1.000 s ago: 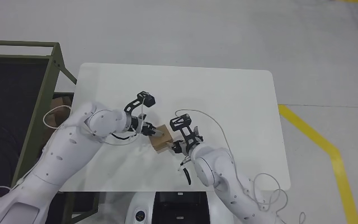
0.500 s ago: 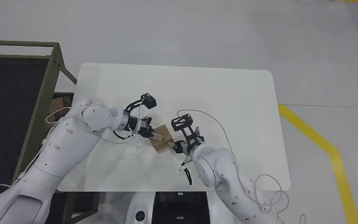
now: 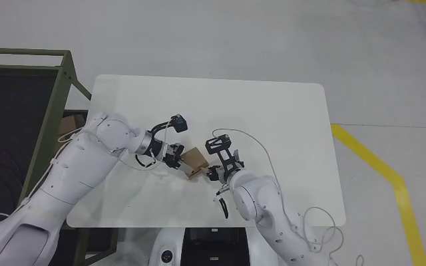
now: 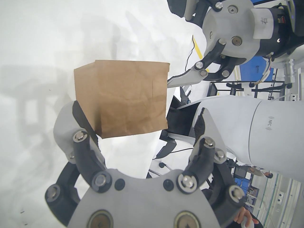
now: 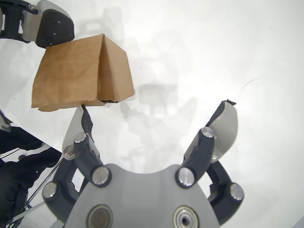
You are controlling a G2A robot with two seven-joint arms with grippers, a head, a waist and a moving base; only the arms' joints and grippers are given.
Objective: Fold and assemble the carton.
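The carton (image 3: 194, 161) sits on the worktop (image 3: 279, 113) between left jaws and right jaws, both spread wide, gripping nothing, each just touching it. Light, thin, easily creased card, probably slippery; pinch a flap edge.

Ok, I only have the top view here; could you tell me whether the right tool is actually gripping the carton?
Observer: No. The right tool is open; one finger sits at the carton's edge, the other over bare table.
Operator: Is the carton closed up?
Observer: Not fully; a seam between two panels gapes slightly at one end.
Operator: And the left tool?
Observer: Open too, one pad against a carton corner.
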